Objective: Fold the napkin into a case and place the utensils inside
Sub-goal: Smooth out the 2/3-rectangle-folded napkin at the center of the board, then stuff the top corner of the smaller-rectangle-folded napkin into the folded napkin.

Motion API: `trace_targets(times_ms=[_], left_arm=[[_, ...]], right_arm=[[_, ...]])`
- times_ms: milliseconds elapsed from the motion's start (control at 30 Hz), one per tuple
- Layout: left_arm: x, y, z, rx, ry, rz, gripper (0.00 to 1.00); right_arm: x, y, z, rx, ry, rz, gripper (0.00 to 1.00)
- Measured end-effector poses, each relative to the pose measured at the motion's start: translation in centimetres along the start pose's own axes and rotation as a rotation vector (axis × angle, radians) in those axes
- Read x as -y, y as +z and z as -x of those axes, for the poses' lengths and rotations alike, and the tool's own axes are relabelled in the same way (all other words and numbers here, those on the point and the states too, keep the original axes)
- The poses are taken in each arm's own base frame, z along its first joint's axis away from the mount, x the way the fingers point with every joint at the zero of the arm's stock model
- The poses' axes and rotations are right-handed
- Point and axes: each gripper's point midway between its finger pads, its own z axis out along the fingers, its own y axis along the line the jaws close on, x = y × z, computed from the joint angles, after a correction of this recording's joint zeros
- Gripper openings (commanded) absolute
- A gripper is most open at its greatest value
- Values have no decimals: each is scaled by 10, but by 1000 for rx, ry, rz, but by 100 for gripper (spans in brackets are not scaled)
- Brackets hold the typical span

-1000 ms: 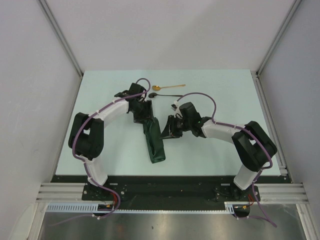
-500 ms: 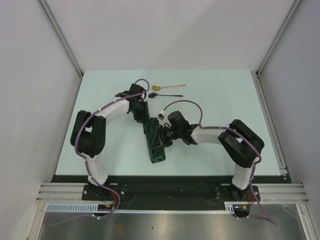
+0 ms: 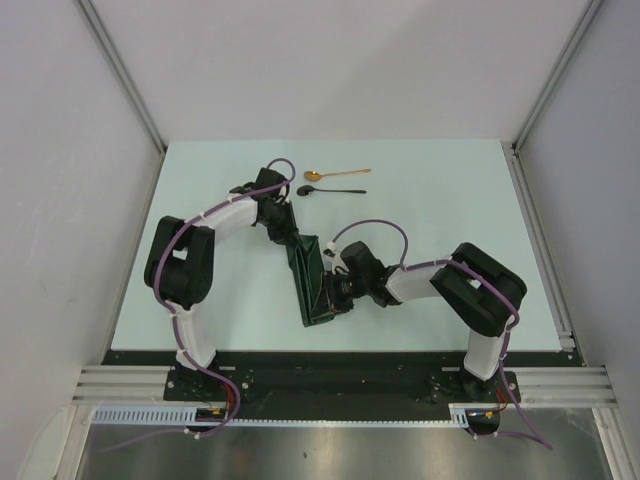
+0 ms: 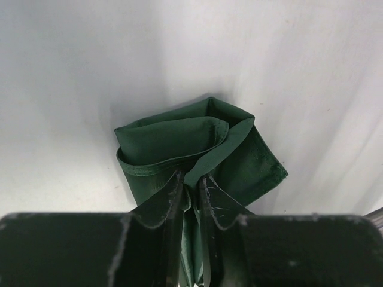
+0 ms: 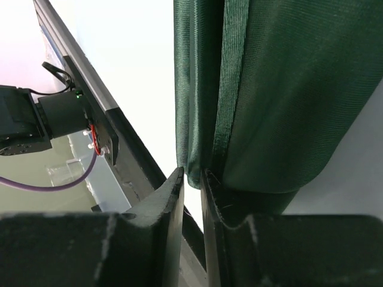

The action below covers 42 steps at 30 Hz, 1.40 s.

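We've got the dark green napkin (image 3: 310, 300) folded into a long narrow strip, lying mid-table toward the near edge. The left gripper (image 3: 296, 243) pinches a bunched fold at the strip's far end, jaws nearly together. The right gripper (image 3: 327, 290) nips the strip's near end, jaws almost closed on cloth. Farther back on the pale table (image 3: 450, 220) lie the gold spoon (image 3: 337, 174) and, just nearer, the black spoon (image 3: 332, 190), both apart from the napkin

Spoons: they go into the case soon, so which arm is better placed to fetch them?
Left, probably. The left tool pinches the far end of the napkin, nearer the gold spoon and black spoon; the right tool grips the near end. Either must release first.
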Motion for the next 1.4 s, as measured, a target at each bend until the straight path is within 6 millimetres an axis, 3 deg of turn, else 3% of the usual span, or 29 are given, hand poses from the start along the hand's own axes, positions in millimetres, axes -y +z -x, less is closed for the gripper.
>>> trace_targets(times_ms=[200, 300, 467, 567, 667, 867, 1100, 1400], left_arm=[[3, 0, 2, 6, -7, -15, 21], [4, 0, 3, 9, -7, -17, 21], [5, 0, 3, 10, -15, -23, 22], [6, 0, 4, 11, -18, -27, 24], [6, 0, 4, 11, -21, -29, 30], [5, 1, 2, 5, -29, -32, 38], [-3, -10, 5, 26, -59, -38, 39], [-5, -21, 15, 67, -104, -61, 30]], right_arm=[[-4, -15, 14, 32, -6, -18, 44], [-11, -29, 47, 108, -28, -30, 50], [-15, -53, 126, 277, -64, -69, 57], [-11, -54, 159, 320, -70, -82, 57], [-2, -42, 181, 327, -65, -94, 56], [22, -21, 186, 284, -25, -133, 51], [32, -16, 192, 275, -6, -144, 45], [33, -15, 199, 278, -6, -132, 44]])
